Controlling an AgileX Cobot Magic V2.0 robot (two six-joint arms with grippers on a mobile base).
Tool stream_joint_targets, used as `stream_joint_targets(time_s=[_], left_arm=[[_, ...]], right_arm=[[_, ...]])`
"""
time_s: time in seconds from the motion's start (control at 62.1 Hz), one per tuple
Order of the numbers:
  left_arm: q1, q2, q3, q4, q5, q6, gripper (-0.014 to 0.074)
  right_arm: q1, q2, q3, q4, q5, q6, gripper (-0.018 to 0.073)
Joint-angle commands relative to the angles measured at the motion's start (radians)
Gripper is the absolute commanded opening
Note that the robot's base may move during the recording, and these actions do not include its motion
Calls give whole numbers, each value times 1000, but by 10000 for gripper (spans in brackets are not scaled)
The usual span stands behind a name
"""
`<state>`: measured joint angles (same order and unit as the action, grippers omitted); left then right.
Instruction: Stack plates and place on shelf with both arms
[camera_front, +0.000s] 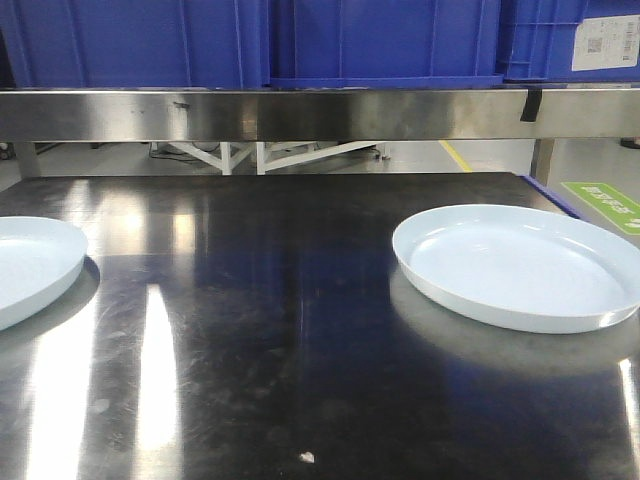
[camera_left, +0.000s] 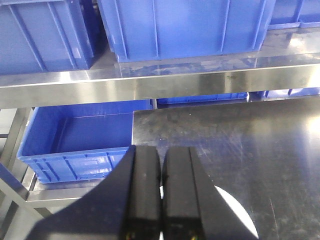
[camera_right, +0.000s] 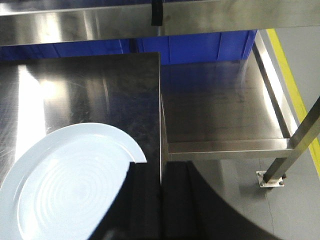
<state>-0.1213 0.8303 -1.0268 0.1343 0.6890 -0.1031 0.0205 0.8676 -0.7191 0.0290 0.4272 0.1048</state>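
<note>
Two pale bluish-white plates lie apart on the dark glossy tabletop (camera_front: 250, 330): one plate (camera_front: 518, 265) at the right, the other plate (camera_front: 28, 265) cut off by the left edge. The shelf's steel front rail (camera_front: 300, 113) runs across behind them. No gripper appears in the front view. In the left wrist view my left gripper (camera_left: 161, 150) is shut and empty above the table's left side, with a sliver of plate (camera_left: 235, 215) showing under its right finger. In the right wrist view my right gripper (camera_right: 161, 165) is shut and empty over the table's right edge, the plate (camera_right: 70, 180) to its left.
Blue crates (camera_front: 380, 40) sit on the rail's upper tier. A lower blue crate (camera_left: 75, 142) stands left of the table. A lower steel shelf (camera_right: 220, 110) and a post (camera_right: 295, 145) lie right of the table edge. A small white scrap (camera_front: 306, 457) lies near the table's front.
</note>
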Motion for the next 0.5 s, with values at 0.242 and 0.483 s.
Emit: stream_joint_targets(time_s=[0.242, 0.483], left_arm=[[-5, -4, -28, -2, -57, -2, 90], [-5, 5, -28, -6, 19, -2, 90]], right_arm=[[-3, 216, -102, -9, -231, -4, 56], [-3, 244, -102, 2, -250, -4, 56]])
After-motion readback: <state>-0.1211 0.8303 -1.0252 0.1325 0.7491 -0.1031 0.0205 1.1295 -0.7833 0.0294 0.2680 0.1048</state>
